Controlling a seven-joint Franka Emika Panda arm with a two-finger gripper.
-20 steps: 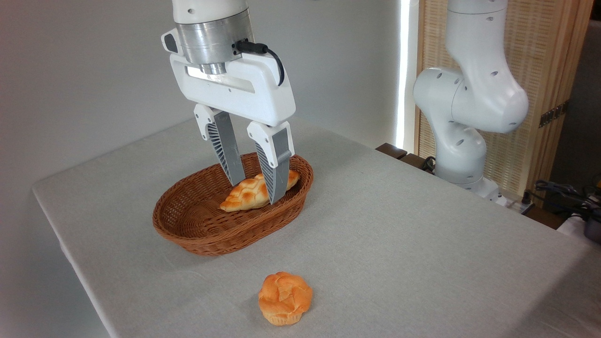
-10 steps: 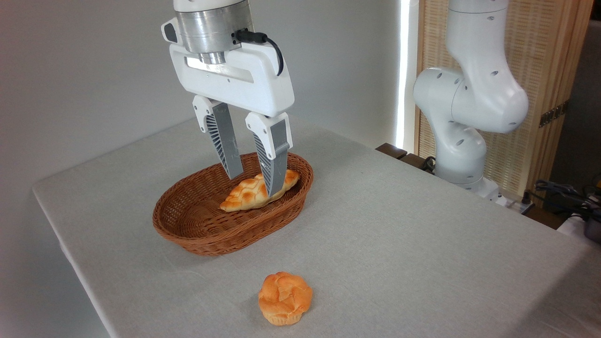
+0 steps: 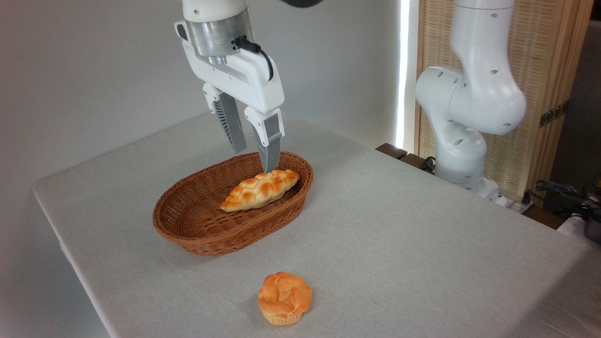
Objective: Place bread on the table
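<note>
The bread (image 3: 259, 189), a braided golden loaf with pointed ends, lies inside the brown wicker basket (image 3: 197, 234) along its right wall. My gripper (image 3: 256, 158) hangs open well above the basket. Nothing sits between the fingers. The front fingertip is well above the loaf and does not touch it. The basket stands on the grey-clothed table (image 3: 399, 244).
A small round orange bun (image 3: 284, 297) rests on the cloth in front of the basket, near the front edge. The arm's white base and lower links (image 3: 465, 117) rise at the right behind the table. Cables and a wooden screen are at the far right.
The gripper has shifted back and slightly right, toward a place over the loaf. The bread stays where it lay. The fingers remain apart.
</note>
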